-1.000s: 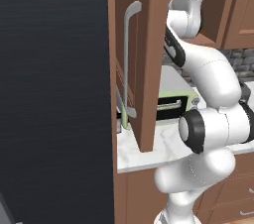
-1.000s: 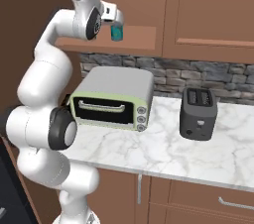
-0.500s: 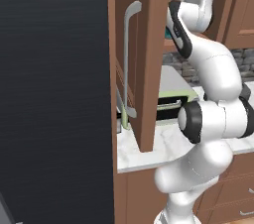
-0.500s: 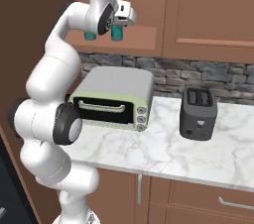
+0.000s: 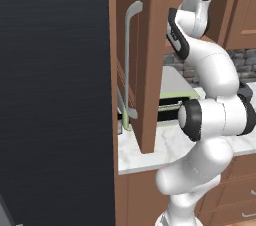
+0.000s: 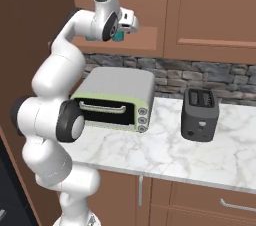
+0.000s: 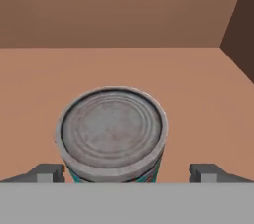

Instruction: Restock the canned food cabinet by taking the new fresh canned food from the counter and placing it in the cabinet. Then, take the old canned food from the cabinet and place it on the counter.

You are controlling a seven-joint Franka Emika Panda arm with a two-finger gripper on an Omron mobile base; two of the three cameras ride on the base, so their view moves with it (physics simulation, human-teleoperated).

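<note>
A can point(image 7: 111, 131) with a grey ribbed lid and a teal label stands upright on the cabinet's wooden shelf point(image 7: 198, 94). My gripper point(image 7: 128, 171) is open, one fingertip on each side of the can and apart from it. In the right base view the gripper point(image 6: 121, 31) is at the shelf's point(image 6: 142, 45) front edge, with the teal can point(image 6: 119, 38) just under the hand. Another bit of teal point(image 6: 88, 36) peeks out left of the wrist; I cannot tell what it is. The cabinet door point(image 5: 150, 70) stands open and hides the hand in the left base view.
A toaster oven point(image 6: 115, 100) and a black toaster point(image 6: 200, 115) stand on the marble counter point(image 6: 165, 155) below the shelf. The open door's long grey handle point(image 5: 129, 60) is to the arm's left, beside a tall dark panel point(image 5: 55, 95). Drawers point(image 6: 235, 202) sit under the counter.
The wrist has swung to the right along the shelf front over the last second. The can has stayed on the shelf and the jaws have stayed wide.
</note>
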